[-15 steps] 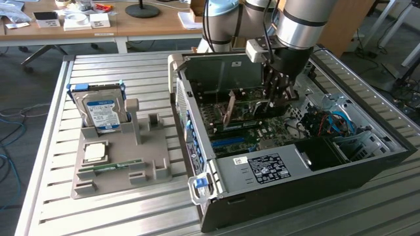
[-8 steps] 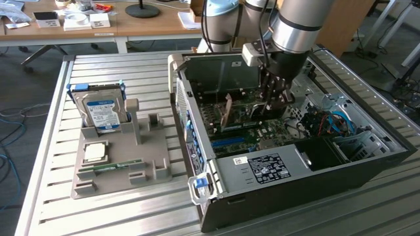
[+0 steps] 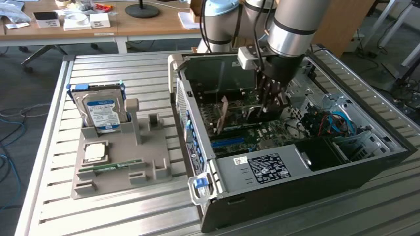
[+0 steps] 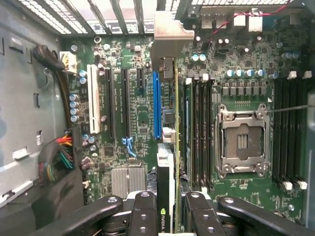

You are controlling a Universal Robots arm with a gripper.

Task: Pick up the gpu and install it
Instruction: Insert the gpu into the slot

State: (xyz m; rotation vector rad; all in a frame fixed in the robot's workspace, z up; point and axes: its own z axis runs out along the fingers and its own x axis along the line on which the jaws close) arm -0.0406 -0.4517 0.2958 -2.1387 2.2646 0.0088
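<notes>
The gpu [image 4: 165,169] stands on edge between my fingers [image 4: 142,211], its black face turned sideways and its pale metal bracket [image 4: 170,34] at the far end by the case's rear slots. My gripper [image 4: 170,209] is shut on it. The card runs lengthwise just beside the long blue slot [image 4: 156,103] of the green motherboard [image 4: 133,98]; whether it touches a slot I cannot tell. In the exterior view my gripper [image 3: 270,105] reaches down inside the open computer case [image 3: 367,162], with the gpu [image 3: 246,114] upright under it.
Memory slots [image 4: 199,132] and an empty CPU socket [image 4: 242,142] lie on the card's other side. A cable bundle [image 4: 59,157] hangs by the case wall. Outside the case, a grey fixture [image 3: 118,172] holds a blue-labelled hard drive [image 3: 102,110] and a green memory stick [image 3: 111,166].
</notes>
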